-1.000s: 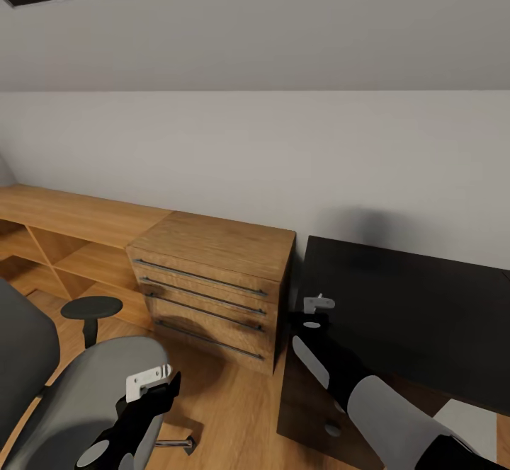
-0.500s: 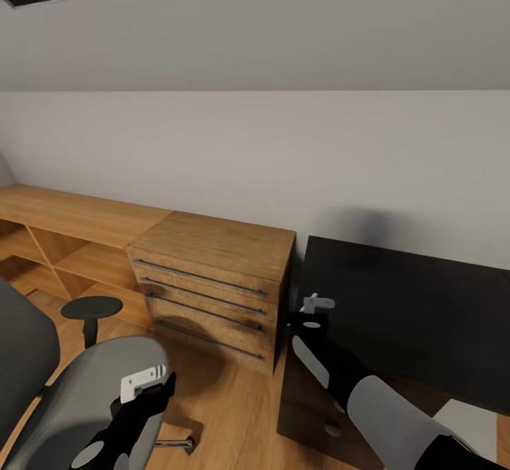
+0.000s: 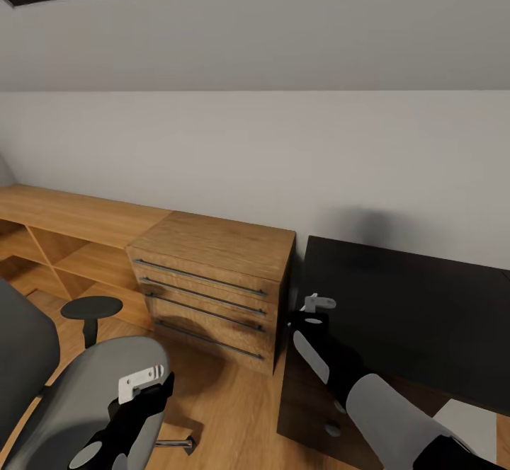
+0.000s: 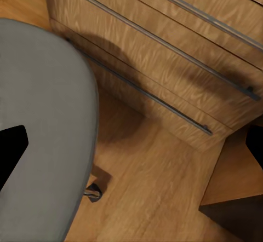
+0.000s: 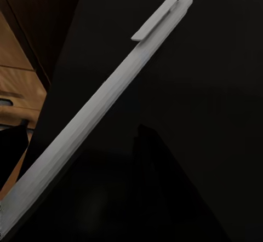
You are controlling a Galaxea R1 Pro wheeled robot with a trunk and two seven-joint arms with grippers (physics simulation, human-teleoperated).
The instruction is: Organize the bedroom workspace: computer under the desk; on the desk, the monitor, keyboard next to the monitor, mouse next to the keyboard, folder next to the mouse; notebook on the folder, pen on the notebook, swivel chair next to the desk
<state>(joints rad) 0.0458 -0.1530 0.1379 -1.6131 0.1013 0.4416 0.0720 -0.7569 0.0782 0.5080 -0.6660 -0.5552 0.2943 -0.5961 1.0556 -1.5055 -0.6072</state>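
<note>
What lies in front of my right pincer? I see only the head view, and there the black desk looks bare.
Observer: The right wrist view shows the pen, slim and white, slanting over the desk.
Operator: Is it gripped?
Observer: I cannot tell; the pen's near end runs out of that picture's corner.
Operator: And the left pincer?
Observer: Its fingers stand wide apart, over the edge of the swivel chair.

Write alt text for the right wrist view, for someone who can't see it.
A slim white pen with a clip at its far end runs diagonally across the picture, close to the camera, over the black top of the desk. Light wooden furniture shows past the desk's edge.
</note>
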